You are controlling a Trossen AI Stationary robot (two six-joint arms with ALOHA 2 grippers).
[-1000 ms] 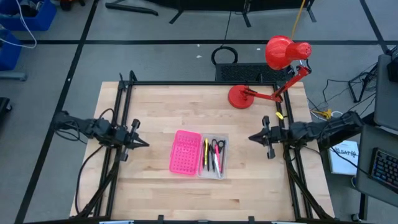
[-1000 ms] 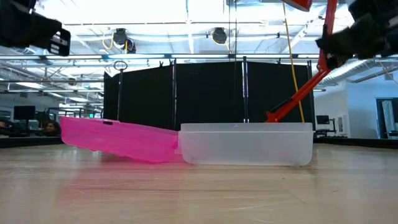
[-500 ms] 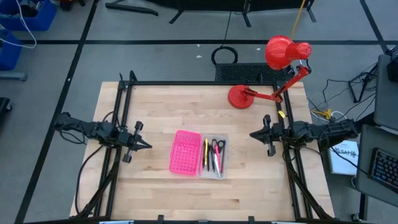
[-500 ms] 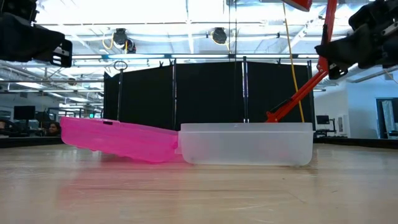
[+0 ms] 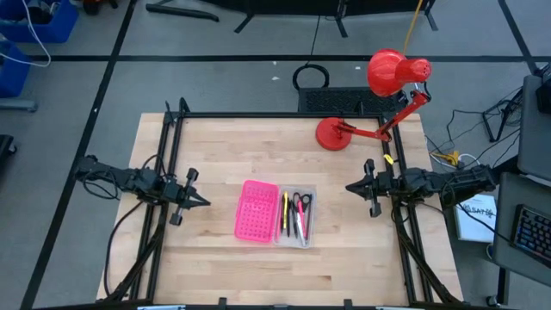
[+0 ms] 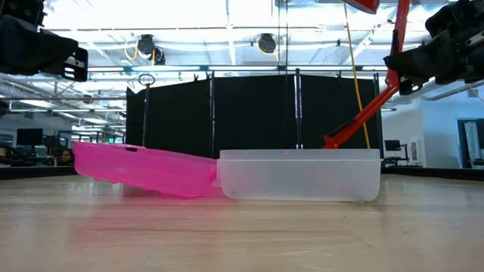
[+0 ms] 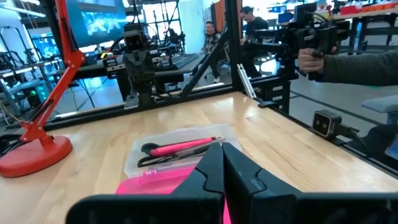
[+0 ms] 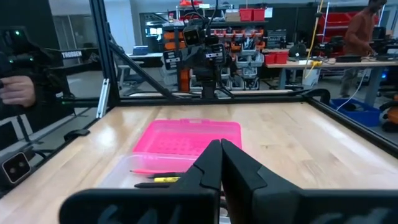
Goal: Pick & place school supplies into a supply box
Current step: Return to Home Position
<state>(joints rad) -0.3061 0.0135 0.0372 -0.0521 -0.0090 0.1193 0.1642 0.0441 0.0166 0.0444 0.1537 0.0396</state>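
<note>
Box: your supply box [image 5: 256,211] sits between both tools, pens [image 5: 293,215] inside.
Left tool [image 5: 200,201]: pressed together, empty, well apart.
Right tool [image 5: 350,188]: pressed together, empty.

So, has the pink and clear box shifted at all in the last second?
No. The supply box sits just as far from the red lamp's base as before.

Lighting was bright and even, from ceiling strip lights [image 6: 227,19] that bloomed white in the low view. The table [image 5: 215,146] showed only faint, soft shadows. The supply box [image 6: 299,175] threw a weak pink reflection on the wood. Mild glare was noted in the right wrist view.
</note>
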